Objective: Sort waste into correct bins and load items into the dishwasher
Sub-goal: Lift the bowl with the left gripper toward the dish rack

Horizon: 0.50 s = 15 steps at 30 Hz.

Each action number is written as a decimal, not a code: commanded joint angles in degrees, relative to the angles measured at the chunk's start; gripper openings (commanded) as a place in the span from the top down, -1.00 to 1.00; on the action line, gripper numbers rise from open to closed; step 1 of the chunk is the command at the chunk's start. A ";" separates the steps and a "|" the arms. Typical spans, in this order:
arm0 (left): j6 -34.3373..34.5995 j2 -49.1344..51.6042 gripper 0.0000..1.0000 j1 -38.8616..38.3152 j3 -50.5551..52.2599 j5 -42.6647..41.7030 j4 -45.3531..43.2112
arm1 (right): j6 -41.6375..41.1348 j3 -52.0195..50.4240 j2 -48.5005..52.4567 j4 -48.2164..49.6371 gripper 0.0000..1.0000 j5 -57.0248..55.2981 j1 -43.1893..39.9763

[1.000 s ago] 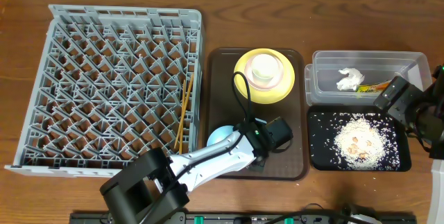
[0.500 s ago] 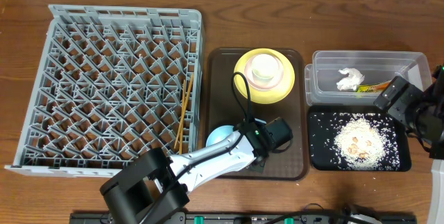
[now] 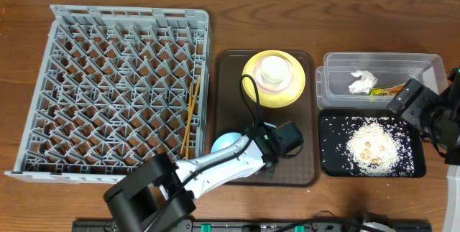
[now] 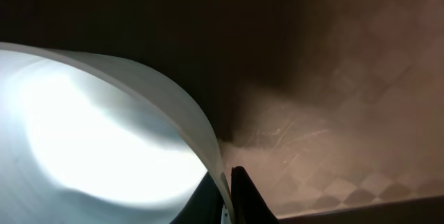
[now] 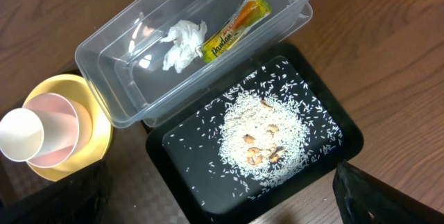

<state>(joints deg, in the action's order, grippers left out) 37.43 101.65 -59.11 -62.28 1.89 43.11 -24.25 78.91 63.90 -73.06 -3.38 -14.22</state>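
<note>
Four containers on the counter (image 3: 431, 16), listed right to left.

1. Clear bin (image 5: 291, 16): one crumpled napkin (image 5: 182, 40) and one snack wrapper (image 5: 234, 24), lying side by side.
2. Black tray (image 5: 347, 137), set against the clear bin's near side: a heap of rice scraps (image 5: 263, 141) with stray grains around it.
3. Brown serving tray (image 3: 305, 153): a yellow plate (image 3: 251, 88) at the far end with a white cup (image 3: 273, 72) on it, and a blue bowl (image 3: 224, 144) at the near left corner.
4. Dish rack (image 3: 108, 88): two chopsticks (image 3: 190, 113) lying along its right edge.

Left end effector (image 4: 223, 189): nearly closed, its fingers (image 4: 246, 196) pinching the blue bowl's rim (one on either side).

Right end effector (image 3: 406, 99): hovers above the right end of the two bins. It is wide open.
</note>
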 commanded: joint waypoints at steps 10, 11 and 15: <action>-3.34 -21.38 0.85 1.51 -6.88 -2.25 0.87 | 0.74 0.20 -0.15 -0.07 -0.99 0.00 0.02; -3.80 -23.39 0.85 2.25 -6.95 -2.60 0.83 | 0.74 0.20 -0.15 -0.07 -0.99 0.00 0.02; -5.11 -30.67 0.85 6.75 -6.97 -6.60 0.90 | 0.74 0.20 -0.15 -0.07 -0.99 0.00 0.02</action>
<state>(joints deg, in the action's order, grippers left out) 34.39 74.28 -55.22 -68.60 -1.50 43.55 -24.25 78.91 63.90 -73.06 -3.38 -14.22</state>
